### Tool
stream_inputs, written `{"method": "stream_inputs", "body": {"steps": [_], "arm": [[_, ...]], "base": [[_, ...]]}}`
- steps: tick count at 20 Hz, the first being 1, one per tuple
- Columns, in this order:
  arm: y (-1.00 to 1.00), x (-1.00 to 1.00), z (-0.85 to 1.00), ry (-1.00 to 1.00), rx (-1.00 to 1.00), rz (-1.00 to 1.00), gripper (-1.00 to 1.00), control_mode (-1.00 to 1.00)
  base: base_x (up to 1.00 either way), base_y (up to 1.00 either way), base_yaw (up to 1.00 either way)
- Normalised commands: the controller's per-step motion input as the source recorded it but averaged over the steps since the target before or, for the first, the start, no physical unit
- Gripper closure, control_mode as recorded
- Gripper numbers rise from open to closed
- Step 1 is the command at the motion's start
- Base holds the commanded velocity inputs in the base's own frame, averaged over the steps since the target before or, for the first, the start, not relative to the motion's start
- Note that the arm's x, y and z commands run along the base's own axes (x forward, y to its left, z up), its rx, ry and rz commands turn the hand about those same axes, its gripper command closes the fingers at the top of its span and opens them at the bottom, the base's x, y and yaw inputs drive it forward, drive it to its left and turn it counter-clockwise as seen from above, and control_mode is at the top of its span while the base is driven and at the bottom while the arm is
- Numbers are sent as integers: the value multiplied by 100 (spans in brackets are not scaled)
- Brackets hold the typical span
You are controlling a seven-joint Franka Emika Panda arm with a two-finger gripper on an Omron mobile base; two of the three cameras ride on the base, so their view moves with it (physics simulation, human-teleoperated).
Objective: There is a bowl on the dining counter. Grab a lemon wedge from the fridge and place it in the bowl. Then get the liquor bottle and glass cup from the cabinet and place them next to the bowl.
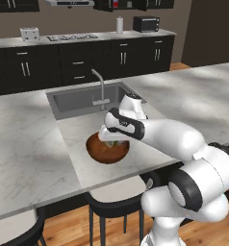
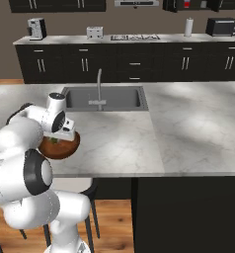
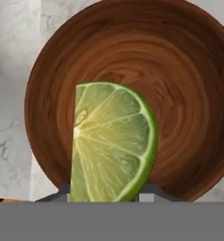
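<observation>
While the tool (image 1: 111, 139) hangs over the bowl (image 1: 98, 153) on the counter (image 1: 30, 144) in the left base view, little separates them. Right base view: bowl (image 2: 65, 148) at the sink's 7 o'clock. Hand view: tool clamped on the lemon wedge (image 3: 111, 141) above the bowl (image 3: 189, 94); released off-centre, it may bounce out. No writing legible.

A round, shallow, reddish-brown wooden bowl (image 3: 180, 94) sits upright on the grey-white marble dining counter (image 1: 30, 139), just in front of the steel sink; 1 yellow-green lemon wedge (image 3: 111, 143), cut face showing pale segments and green rind curving along one side, is poised above the bowl's hollow.
</observation>
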Motion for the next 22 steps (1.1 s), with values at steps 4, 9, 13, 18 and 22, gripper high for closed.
{"method": "stream_inputs", "body": {"steps": [4,9,13,18,22], "arm": [[11,23,-33,0,0,-6,100,-100],[0,4,-49,0,-1,-7,100,-100],[2,5,-44,-2,-1,-8,100,-100],[12,22,-27,-1,0,-8,-100,-100],[11,13,-3,-2,0,-5,-100,-100]], "base": [[0,0,0],[0,0,0],[0,0,0],[0,0,0],[0,0,0]]}}
